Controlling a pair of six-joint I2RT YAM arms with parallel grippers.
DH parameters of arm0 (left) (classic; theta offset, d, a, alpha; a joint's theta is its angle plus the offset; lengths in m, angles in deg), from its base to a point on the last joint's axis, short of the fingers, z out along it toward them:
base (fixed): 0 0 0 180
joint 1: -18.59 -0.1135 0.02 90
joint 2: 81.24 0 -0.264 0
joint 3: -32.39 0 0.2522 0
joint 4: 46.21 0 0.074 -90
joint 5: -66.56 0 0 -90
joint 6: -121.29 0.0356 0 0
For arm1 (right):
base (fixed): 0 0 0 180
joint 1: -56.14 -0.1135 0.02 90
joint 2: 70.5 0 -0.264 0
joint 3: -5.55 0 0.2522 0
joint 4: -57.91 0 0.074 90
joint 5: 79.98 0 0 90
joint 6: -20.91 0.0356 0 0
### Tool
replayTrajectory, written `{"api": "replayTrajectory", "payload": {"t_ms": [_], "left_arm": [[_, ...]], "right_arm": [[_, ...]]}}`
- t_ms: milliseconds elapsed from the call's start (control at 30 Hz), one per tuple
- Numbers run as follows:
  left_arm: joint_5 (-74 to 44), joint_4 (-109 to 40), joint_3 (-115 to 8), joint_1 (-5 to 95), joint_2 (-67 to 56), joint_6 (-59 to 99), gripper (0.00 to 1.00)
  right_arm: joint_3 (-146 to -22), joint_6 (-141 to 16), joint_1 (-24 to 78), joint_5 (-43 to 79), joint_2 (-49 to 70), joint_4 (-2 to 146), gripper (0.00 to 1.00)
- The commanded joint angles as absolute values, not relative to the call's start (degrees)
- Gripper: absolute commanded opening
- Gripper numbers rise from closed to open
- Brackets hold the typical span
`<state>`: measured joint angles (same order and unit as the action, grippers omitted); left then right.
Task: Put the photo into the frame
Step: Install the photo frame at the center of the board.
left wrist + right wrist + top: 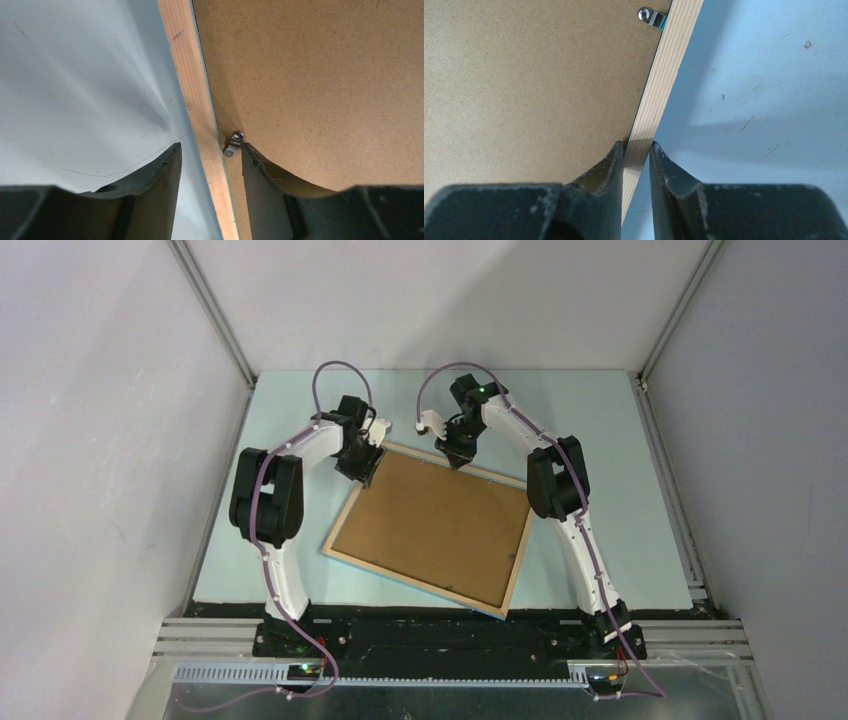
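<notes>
The frame (338, 556) lies face down and turned askew on the table, its light wood back rim up. A plain brown backing board (435, 525) fills it. The photo is hidden. My left gripper (362, 466) is at the frame's far left corner. In the left wrist view it (211, 150) is open and straddles the wood rail (192, 90), its right fingertip (248, 152) beside a small metal clip (233, 143). My right gripper (458, 456) is at the far edge. In the right wrist view it (636, 147) is shut on the frame's rail (669, 65).
The pale blue table top (600, 440) surrounds the frame, with grey walls to the left, right and back. A second metal clip (650, 16) sits on the backing board next to the rail. A black strip (450, 625) with both arm bases runs along the near edge.
</notes>
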<state>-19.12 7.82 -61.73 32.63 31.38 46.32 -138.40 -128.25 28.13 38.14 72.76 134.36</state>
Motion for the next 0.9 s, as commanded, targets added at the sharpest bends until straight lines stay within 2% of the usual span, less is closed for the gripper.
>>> {"api": "replayTrajectory", "payload": {"t_ms": [0,400,867], "left_arm": [[-20.99,7.46,-61.3,33.19,29.78,45.74,0.51],[-21.45,7.53,-63.16,33.36,31.02,45.99,0.38],[-21.33,7.46,-63.81,33.44,31.48,46.1,0.34]], "right_arm": [[-137.05,-130.25,27.06,40.04,71.2,135.27,0.0],[-136.79,-130.18,27.05,39.99,71.03,135.06,0.0],[-136.7,-130.16,26.96,39.82,71.09,135.08,0.0]]}}
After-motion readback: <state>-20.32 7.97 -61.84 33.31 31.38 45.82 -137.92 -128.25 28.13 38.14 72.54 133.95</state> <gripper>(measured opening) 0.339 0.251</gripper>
